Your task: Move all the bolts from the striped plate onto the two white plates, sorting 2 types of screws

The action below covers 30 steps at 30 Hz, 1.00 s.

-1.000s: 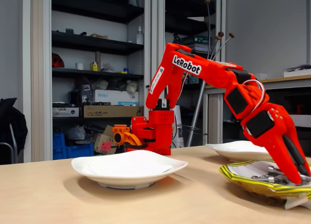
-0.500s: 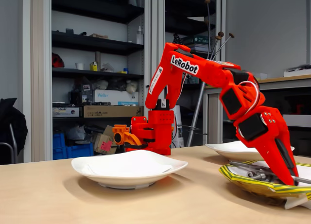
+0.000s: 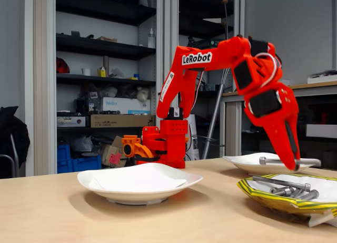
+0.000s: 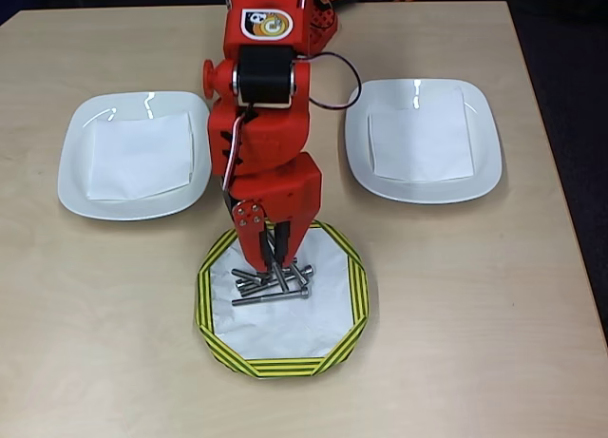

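My gripper (image 3: 290,163) hangs just above the striped plate (image 3: 263,197), shut on one long bolt (image 3: 310,162) that lies level across its fingertips. From overhead, the gripper (image 4: 275,257) is over the far half of the striped plate (image 4: 356,288) and the held bolt (image 4: 282,278) points toward the plate's middle. Several bolts (image 3: 287,187) lie in a loose heap (image 4: 266,292) on the plate's white inside. The two white plates (image 4: 76,162) (image 4: 484,153) flank the arm, each holding a white paper square and no bolts. They show in the fixed view too (image 3: 158,186) (image 3: 242,161).
The arm's red base (image 3: 166,143) stands at the table's far edge between the white plates. Bare wooden tabletop (image 4: 456,324) surrounds the striped plate. Shelves and a desk stand behind the table.
The gripper was down among the bolts in the striped plate. It has risen and pulled back with one long bolt held in its fingers.
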Available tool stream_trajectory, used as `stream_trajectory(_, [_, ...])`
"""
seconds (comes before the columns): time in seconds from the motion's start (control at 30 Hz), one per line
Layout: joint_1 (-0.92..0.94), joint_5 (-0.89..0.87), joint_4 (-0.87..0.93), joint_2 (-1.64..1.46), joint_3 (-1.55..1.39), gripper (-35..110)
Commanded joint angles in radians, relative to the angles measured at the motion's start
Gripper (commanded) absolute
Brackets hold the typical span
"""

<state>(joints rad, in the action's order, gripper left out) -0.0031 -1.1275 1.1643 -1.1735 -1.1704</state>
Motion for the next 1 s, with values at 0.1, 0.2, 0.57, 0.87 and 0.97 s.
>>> stream_trajectory(0.1, [0.117, 0.038, 0.107, -0.23, -0.103, 0])
stream_trajectory(0.2, [0.209, 0.098, 0.141, -0.275, -0.15, 0])
stream_trajectory(0.57, [0.577, 0.348, 0.245, -0.279, -0.314, 0])
stream_trajectory(0.87, [0.543, 0.365, 0.184, -0.288, -0.391, 15])
stream_trajectory(0.97, [0.442, 0.374, 0.121, -0.318, -0.394, 15])
